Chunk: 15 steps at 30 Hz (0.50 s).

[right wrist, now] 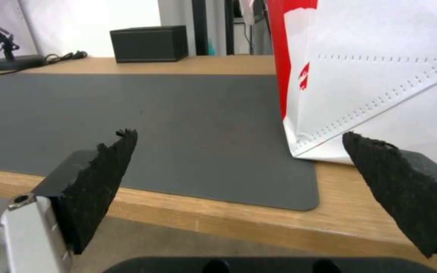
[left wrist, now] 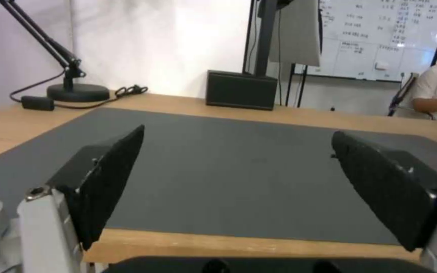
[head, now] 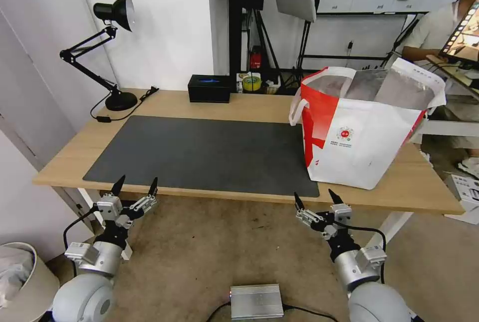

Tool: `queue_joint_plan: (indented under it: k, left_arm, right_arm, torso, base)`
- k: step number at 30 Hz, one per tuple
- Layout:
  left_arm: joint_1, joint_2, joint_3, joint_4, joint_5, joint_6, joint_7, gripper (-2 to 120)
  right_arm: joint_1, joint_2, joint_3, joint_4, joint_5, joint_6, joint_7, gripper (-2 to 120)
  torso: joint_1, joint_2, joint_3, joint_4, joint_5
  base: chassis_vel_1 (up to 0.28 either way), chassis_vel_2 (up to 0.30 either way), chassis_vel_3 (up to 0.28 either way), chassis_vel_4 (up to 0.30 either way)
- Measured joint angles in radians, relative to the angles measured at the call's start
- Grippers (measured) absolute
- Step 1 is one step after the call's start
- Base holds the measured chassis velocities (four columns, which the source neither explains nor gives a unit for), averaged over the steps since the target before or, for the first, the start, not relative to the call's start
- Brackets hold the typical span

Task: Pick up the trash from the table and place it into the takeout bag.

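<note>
The takeout bag stands open on the right end of the table, probably so trash can drop in from above, while the left gripper and right gripper hover empty with fingers spread before the near edge.

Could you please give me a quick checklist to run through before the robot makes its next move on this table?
1. Left gripper jaws open, holding nothing, at the table's near edge: ok.
2. Right gripper jaws open, holding nothing, at the near edge: ok.
3. Takeout bag upright on the table, mouth open: ok.
4. Trash to grasp on the dark mat: not ok, none visible.
5. Trash already inside the bag: cannot tell.
</note>
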Motion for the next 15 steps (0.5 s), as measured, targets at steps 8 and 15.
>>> queue_joint_plan:
  k: [8,15]
  left_arm:
    - [-0.002,0.0,0.002,0.002,-0.001,0.0,0.0,100]
    - [-0.003,0.001,0.003,0.002,-0.002,0.0,0.0,100]
  right_arm:
    - [0.0,0.0,0.0,0.0,0.0,0.0,0.0,100]
    - [0.0,0.0,0.0,0.0,0.0,0.0,0.0,100]
  torso:
    - [0.0,0.0,0.0,0.0,0.0]
    - [0.0,0.0,0.0,0.0,0.0]
  base:
    - [0.0,0.0,0.0,0.0]
    - [0.0,0.0,0.0,0.0]
